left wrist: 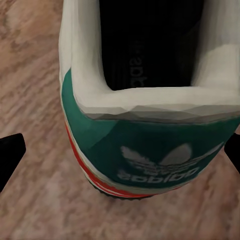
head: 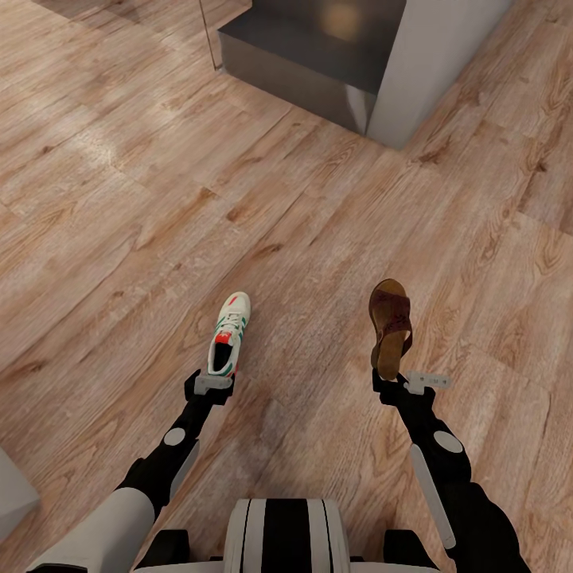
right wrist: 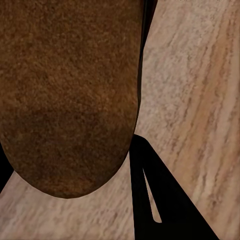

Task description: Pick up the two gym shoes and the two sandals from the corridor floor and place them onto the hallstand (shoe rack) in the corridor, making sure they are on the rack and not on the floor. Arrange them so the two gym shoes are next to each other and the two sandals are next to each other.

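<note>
**Robot holds a sandal in its right arm over the corridor floor**

Seen from the head camera, the left gripper (head: 213, 383) is open around the heel of a gym shoe (head: 228, 333), white with green stripes and red-orange accents, its toe pointing away from the robot. The left wrist view has the shoe's green heel tab (left wrist: 150, 150) and dark opening up close, with a black finger (left wrist: 10, 155) at either edge, the left one clear of its side. The right gripper (head: 391, 385) grips the heel end of a brown sandal (head: 390, 326), its dark strap at the far end. In the right wrist view the tan footbed (right wrist: 70, 95) looms large, one black finger (right wrist: 160, 200) pressed beside it. Below both lies the wood-plank floor (head: 119, 199). Ahead stands a grey bench (head: 318, 56) beside a pale grey upright panel (head: 434, 64).
</note>
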Controlling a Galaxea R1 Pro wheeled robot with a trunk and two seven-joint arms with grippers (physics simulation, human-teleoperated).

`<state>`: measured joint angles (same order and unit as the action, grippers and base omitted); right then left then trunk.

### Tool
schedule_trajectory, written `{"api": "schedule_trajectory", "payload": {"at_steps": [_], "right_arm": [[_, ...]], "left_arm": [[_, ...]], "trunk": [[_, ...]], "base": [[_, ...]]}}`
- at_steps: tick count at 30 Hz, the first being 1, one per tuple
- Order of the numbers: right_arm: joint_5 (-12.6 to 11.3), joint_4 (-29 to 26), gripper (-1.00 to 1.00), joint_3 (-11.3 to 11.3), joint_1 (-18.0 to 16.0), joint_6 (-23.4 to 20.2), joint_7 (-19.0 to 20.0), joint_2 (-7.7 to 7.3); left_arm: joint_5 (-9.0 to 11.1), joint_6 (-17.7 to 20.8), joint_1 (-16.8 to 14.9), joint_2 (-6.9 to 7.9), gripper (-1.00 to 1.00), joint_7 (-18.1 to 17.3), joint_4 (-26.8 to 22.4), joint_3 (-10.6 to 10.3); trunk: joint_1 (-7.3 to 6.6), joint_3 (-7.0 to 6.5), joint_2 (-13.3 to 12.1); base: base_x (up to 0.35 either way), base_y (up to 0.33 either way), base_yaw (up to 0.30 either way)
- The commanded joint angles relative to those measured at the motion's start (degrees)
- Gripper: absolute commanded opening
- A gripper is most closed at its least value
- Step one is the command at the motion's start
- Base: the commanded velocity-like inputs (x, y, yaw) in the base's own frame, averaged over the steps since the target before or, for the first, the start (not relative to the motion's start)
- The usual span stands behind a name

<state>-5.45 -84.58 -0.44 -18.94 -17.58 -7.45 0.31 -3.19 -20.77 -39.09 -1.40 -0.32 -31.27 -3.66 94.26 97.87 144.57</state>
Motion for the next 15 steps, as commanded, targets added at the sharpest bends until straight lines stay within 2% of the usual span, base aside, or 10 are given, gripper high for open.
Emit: {"api": "schedule_trajectory", "payload": {"at_steps": [1, 12, 13, 15], "right_arm": [[-0.74, -0.09, -1.00, 0.00, -0.01, -0.26, -0.37, 0.03], [-0.72, -0.12, -1.00, 0.00, -0.03, -0.26, -0.37, 0.01], [-0.72, -0.13, -1.00, 0.00, -0.02, -0.26, -0.37, 0.02], [-0.72, -0.13, -1.00, 0.00, -0.02, -0.26, -0.37, 0.01]], "left_arm": [[-0.33, -0.17, -0.02, -0.01, 1.00, -0.03, 0.03, 0.07], [-0.33, -0.91, -0.02, -0.01, 1.00, 0.03, 0.04, 0.01], [-0.33, -0.92, -0.02, -0.01, -1.00, 0.03, 0.03, 0.02], [-0.33, -0.93, -0.02, -0.01, -1.00, 0.05, -0.01, 0.05]], "trunk": [[-0.01, 0.03, 0.01], [-0.01, 0.03, 0.01], [-0.01, 0.03, 0.01], [-0.01, 0.03, 0.01]], "base": [[0.019, 0.000, 0.000], [0.040, 0.000, 0.000], [0.003, 0.000, 0.000], [0.001, 0.000, 0.000]]}}
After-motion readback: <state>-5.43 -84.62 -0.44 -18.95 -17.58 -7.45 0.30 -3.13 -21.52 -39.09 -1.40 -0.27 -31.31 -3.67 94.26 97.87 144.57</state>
